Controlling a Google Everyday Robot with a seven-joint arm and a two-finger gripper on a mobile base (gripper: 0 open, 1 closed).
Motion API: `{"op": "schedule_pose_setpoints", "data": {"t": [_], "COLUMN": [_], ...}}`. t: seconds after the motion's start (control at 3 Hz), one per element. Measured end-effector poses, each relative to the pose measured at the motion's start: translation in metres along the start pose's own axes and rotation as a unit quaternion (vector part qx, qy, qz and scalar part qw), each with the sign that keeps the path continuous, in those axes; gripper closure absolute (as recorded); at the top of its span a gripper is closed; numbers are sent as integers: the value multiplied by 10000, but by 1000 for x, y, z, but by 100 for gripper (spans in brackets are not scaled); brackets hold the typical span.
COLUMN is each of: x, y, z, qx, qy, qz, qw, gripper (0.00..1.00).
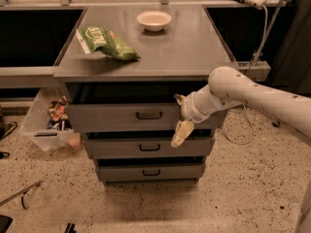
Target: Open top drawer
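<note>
Nearest the viewer, the bottom drawer and the middle drawer sit shut or almost shut, each with a short-fronted grey face and a small dark handle.

Above them the top drawer, the widest and tallest-fronted of the three, stands a little proud of the other two. A dark gap shows between its upper edge and the underside of the counter, so it is judged to be partly out, not fully open. Its black bar handle sits at mid-front, with its long axis horizontal across the face.

The tool hangs in front of the right-hand part of this drawer front, carried by the white arm, which reaches in from the picture's right. The handle lies to the picture's left of the tool, at about the height of the wrist and near it but apart from it. The tool's pale lower end reaches past the drawer's bottom edge toward the middle drawer. The tool is open, but it cannot be told whether it touches the drawer front; it has no hold on the handle.

Any further pull must run toward the viewer, square to the handle's long axis.

Farther back, on the counter, lie a green bag and, beyond it, a pale bowl.
</note>
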State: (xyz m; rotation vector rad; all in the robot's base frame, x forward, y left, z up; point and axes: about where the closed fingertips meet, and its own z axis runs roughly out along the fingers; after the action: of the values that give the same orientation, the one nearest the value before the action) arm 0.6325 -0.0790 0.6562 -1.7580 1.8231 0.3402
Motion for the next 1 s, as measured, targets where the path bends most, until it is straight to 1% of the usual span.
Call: {"op": "schedule_pose_setpoints", "data": {"t": [0.33,0.67,1.0], "x": [0,0,-1], "y": [0,13,40], "z": [1,-1,-10], "qx": [-4,47,59], "qy": [4,114,190], "qz": [-3,-40,-8], "qw": [10000,9999,9998], "gripper": [0,0,0]}}
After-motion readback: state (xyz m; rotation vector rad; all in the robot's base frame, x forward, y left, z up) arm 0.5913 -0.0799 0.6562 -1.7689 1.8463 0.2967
